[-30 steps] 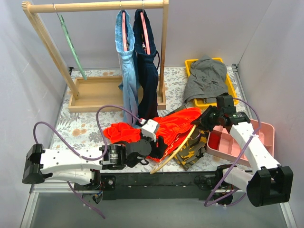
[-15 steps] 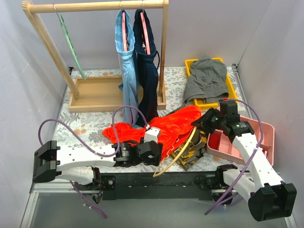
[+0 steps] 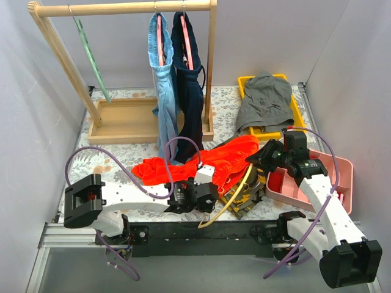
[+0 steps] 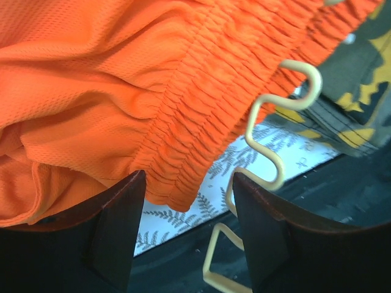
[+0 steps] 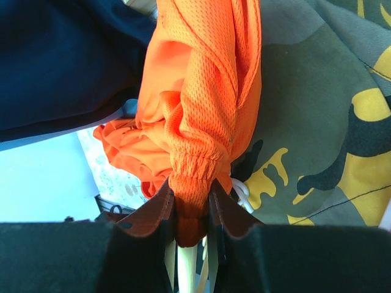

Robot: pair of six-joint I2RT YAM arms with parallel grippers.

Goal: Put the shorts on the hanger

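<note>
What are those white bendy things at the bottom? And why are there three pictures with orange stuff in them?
Those are two robot arms, the left arm and the right arm, bolted to the edge of a flowery table. The big picture looks down from above. The other two come from small cameras on each arm's wrist, so you see its dark jaws up close.

On the table lie bright orange-red fabric shorts, a thin pale-yellow clothes hanger and camouflage shorts. Behind them stands a wooden rack with clothes hanging on it, and grey shorts lie on a yellow tray.

The right arm's jaws are pinched shut on a bunch of the orange shorts. The left arm's jaws are open, right by the stretchy waistband and the hanger.
</note>
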